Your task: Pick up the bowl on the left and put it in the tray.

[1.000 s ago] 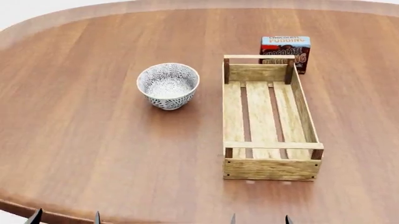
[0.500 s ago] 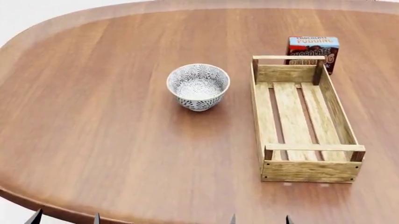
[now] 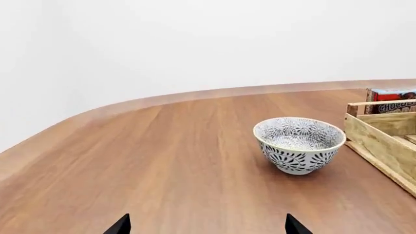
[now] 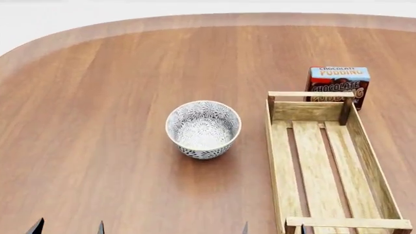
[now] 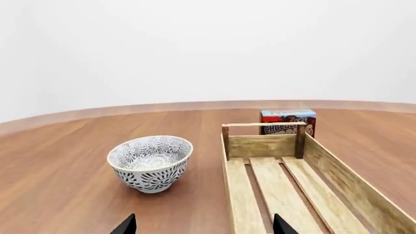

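Note:
The bowl [image 4: 202, 129], white with a dark floral pattern, stands upright and empty on the wooden table, left of the tray [image 4: 272, 161]. The tray is a long light-wood crate with a slatted bottom and nothing in it. Only the dark fingertips of my left gripper [image 4: 69, 228] and right gripper [image 4: 274, 229] show at the near edge, both open and holding nothing. From the left wrist the bowl [image 3: 299, 145] lies ahead of the open left gripper [image 3: 208, 226], with the tray [image 3: 380, 141] beside it. The right wrist shows the bowl [image 5: 150, 163], the tray [image 5: 260, 145] and the open right gripper [image 5: 204, 226].
A chocolate pudding box [image 4: 338, 83] stands just behind the tray's far end, also seen as the box [image 5: 288, 121] from the right wrist. The table's curved far edge [image 4: 195, 19] runs across the back and round to the left.
The head view has shifted: bowl, tray and box first slid right, then lower in it, now nearer to me. The fingertips stay at the bottom edge, and nothing was grasped.

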`<state>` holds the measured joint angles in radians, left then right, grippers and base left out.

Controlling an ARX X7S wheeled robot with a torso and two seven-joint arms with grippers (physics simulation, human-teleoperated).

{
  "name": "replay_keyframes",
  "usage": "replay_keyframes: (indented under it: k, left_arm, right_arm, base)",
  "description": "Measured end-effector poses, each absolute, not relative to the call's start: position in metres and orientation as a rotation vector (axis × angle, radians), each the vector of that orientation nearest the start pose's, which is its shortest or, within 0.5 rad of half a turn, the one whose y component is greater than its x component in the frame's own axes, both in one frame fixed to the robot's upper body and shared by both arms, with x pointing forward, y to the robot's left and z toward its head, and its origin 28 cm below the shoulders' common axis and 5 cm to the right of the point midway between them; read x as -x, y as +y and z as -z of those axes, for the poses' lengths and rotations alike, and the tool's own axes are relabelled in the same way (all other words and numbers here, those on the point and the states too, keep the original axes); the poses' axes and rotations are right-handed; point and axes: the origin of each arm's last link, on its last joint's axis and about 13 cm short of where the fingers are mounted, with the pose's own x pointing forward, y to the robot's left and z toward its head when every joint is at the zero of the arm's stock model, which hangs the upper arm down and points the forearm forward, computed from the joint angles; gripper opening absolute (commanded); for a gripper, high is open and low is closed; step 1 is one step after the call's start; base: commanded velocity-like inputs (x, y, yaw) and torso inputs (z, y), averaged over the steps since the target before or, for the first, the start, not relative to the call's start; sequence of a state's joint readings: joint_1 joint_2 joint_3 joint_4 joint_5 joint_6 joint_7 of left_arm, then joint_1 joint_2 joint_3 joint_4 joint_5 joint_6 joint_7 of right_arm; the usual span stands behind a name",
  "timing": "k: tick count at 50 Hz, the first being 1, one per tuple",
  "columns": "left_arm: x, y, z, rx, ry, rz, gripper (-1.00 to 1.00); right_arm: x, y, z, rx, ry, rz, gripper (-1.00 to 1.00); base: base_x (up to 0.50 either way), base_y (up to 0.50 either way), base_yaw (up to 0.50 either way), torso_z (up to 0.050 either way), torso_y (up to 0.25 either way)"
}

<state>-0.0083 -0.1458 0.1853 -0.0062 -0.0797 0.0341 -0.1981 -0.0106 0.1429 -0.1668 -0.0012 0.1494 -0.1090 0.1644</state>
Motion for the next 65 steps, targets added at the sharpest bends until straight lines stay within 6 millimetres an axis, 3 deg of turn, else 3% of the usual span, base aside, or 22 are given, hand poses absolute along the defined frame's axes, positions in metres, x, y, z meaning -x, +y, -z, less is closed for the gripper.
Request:
replay_keyframes:
  k: [20, 30, 51, 65]
  left_arm:
    - [-0.21, 0.204, -0.012, -0.06, -0.02, -0.014, 1.0]
    - [-0.211, 0.206, -0.022, -0.064, -0.019, -0.012, 1.0]
    - [-0.207, 0.211, -0.112, 0.001, 0.015, 0.09, 1.0]
    - [-0.2, 0.211, -0.146, 0.054, -0.002, 0.178, 1.0]
  right_arm:
    - [-0.208, -0.097, -0.015, -0.022, -0.056, 0.003, 1.0]
    - [-0.214, -0.099, -0.022, -0.004, 0.013, 0.021, 1.0]
    - [-0.212, -0.111, -0.125, 0.021, 0.027, 0.039, 1.0]
    - [-0.2, -0.115, -0.161, 0.044, -0.001, 0.022, 1.0]
  base:
    - [0.49, 0.0, 0.0, 0.0, 0.0]
    - [0.03, 0.0, 0.0, 0.0, 0.002]
    - [0.0, 0.0, 0.0, 0.0, 0.0]
    - [0.0, 0.0, 0.0, 0.027, 0.0]
